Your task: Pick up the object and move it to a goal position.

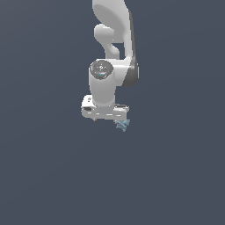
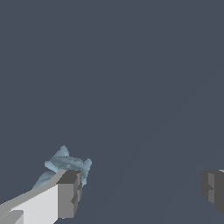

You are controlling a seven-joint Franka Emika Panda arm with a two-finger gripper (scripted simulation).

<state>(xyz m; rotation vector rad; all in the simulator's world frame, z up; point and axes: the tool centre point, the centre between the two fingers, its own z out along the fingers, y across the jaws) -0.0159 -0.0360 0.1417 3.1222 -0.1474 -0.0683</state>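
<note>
The white arm (image 1: 112,66) is seen hanging down from the top of the exterior view over a plain dark grey-blue surface (image 1: 52,176). The gripper (image 2: 140,192) is held with its two fingers spread wide apart, and nothing is clamped between them. In the wrist view, one dark-tipped finger (image 2: 69,192) and the tip of the other finger (image 2: 213,186) are shown at opposite sides, with bare surface between them.

The object (image 1: 122,125), a small pale blue-teal jagged lump, is seen just under the gripper's end towards the exterior view's right. In the wrist view the object (image 2: 65,164) lies right beside the first finger, partly hidden behind its tip, outside the gap rather than between the fingers. Whether finger and lump are touching cannot be told. No edge or corner of the surface is shown.
</note>
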